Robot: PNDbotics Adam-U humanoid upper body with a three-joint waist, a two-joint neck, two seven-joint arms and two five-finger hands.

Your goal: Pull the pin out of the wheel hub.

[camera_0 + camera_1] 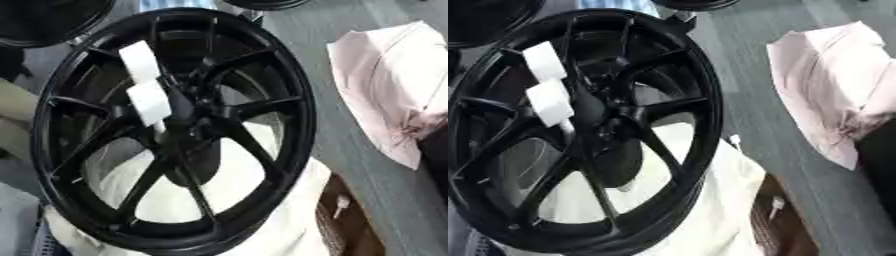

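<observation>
- Left eye view: showing a black wheel hub leaning on white cloth; two white blocks lying end to end, probably the pin's handle, running from the upper rim down toward the centre. No robot hand showing, so nearer arm and finger state impossible to tell.
- Right eye view: showing the same, long axis tilting slightly up-left to down-right; pink cloth lying well apart at right.

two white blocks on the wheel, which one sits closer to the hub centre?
The lower white block: it lies against the spokes just beside the centre of the black wheel. The upper white block sits further out, toward the rim's top.
</observation>
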